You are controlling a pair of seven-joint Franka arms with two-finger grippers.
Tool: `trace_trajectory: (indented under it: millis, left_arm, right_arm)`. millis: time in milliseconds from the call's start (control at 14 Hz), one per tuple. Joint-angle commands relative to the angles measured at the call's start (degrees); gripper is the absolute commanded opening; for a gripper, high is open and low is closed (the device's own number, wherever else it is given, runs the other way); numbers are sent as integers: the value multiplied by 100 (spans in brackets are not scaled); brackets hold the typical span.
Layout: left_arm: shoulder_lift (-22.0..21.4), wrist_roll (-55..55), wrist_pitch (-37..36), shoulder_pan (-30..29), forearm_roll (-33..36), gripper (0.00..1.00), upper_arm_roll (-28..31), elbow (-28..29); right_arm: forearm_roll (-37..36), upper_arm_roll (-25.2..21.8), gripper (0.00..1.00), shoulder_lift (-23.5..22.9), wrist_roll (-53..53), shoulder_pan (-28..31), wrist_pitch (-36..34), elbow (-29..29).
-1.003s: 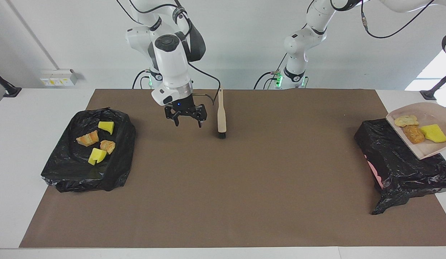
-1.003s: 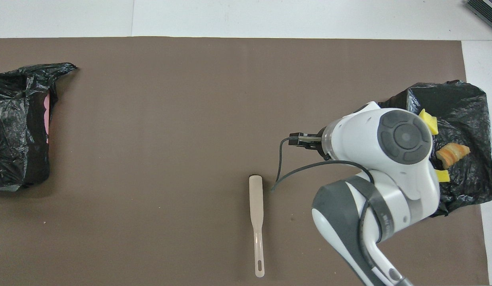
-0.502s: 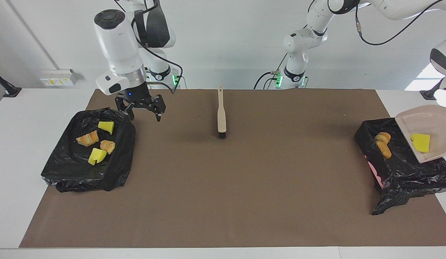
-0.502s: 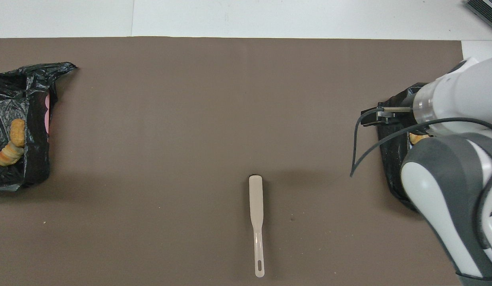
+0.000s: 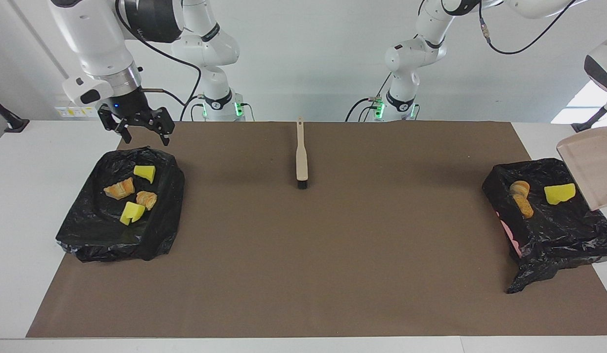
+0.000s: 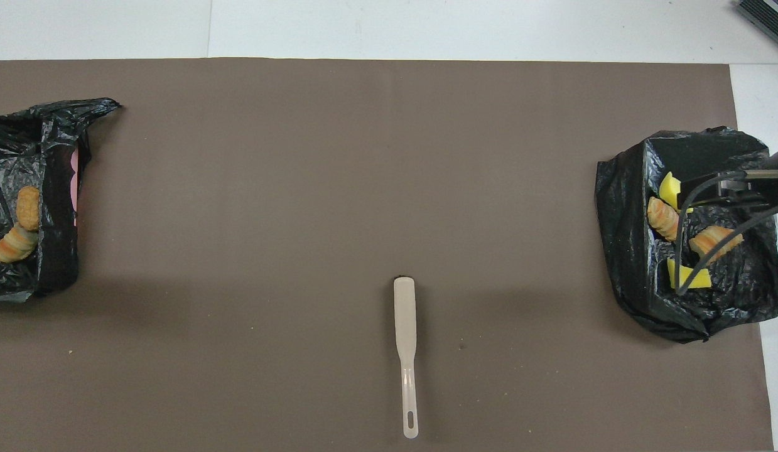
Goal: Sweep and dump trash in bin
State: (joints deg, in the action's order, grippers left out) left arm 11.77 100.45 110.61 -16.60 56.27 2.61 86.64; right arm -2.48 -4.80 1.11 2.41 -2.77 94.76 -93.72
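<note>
Two black-lined bins stand at the table's ends. The bin [image 5: 87,230] at the right arm's end holds several pieces of trash, among them a yellow chunk [image 5: 145,172] and an orange lump [image 5: 119,189]. My right gripper [image 5: 146,141] hangs open and empty over this bin. In the bin [image 5: 553,235] at the left arm's end lie orange lumps [image 5: 521,196] and a yellow chunk [image 5: 559,193]. The beige dustpan [image 5: 590,166] hangs steeply tilted and empty above that bin. My left gripper is out of view.
A beige hand brush [image 5: 302,157] with black bristles lies on the brown mat [image 5: 303,255], mid-table and close to the robots. In the overhead view the brush [image 6: 404,339] lies lengthwise, and the bins [image 6: 31,157] [image 6: 627,251] sit at the mat's two ends.
My right gripper swung from beside the brush up and over to the bin at its own end. The dustpan tipped steeper and its three scraps slid into the bin below.
</note>
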Motion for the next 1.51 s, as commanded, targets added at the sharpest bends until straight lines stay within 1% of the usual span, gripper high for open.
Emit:
trace_trajectory:
  millis: [0, 215, 287, 358, 430, 502, 645, 717, 932, 1075, 1290, 1362, 1434]
  left_arm:
    - [-25, -315, -242, 270, 174, 0, 47, -16]
    - [-69, -561, -531, 551, -19, 0, 20, -33]
    - [-78, -579, -654, 683, -281, 0, 20, -42]
    - [-61, -597, -742, 797, -536, 0, 20, -112]
    - [-43, -614, -926, 946, -704, 0, 20, -173]
    - [-43, -780, -1163, 1069, -1019, 0, 11, -191]
    - [-60, -1455, -1532, 1333, -1958, 0, 20, -183]
    - [-69, -1876, -1595, 1413, -2389, 0, 20, -183]
    - [-43, -3641, -1745, 1939, -3137, 0, -6, 28]
    - [-8, -4653, -1692, 2159, -3866, 0, 3, 37]
    - [27, -5769, -1719, 2599, -4430, 0, 3, 28]
    - [80, -6278, -1693, 2835, -4650, 0, 3, 37]
    - [211, -6814, -1631, 3072, -4678, 0, 3, 37]
  right_arm:
    - [19, -179, 100, 56, -100, -84, -81, -15]
    - [45, -179, 100, 65, -65, -75, -177, 28]
    - [37, -196, 100, 134, -100, -75, -256, 38]
    - [45, -231, 100, 300, -74, -75, -274, 12]
    - [37, -232, 100, 310, -56, -49, -265, 11]
    - [37, -223, 100, 311, -56, -48, -265, 11]
    - [37, -179, 100, 311, -56, -57, -265, 11]
    - [37, -179, 100, 311, -56, -75, -265, 11]
    - [37, -179, 100, 311, -56, -83, -265, 11]
    - [37, -179, 100, 311, -56, -83, -274, 11]
    - [37, -179, 100, 311, -56, -92, -265, 11]
    - [37, -179, 100, 311, -56, -92, -274, 11]
    - [37, -179, 100, 311, -56, -92, -265, 11]
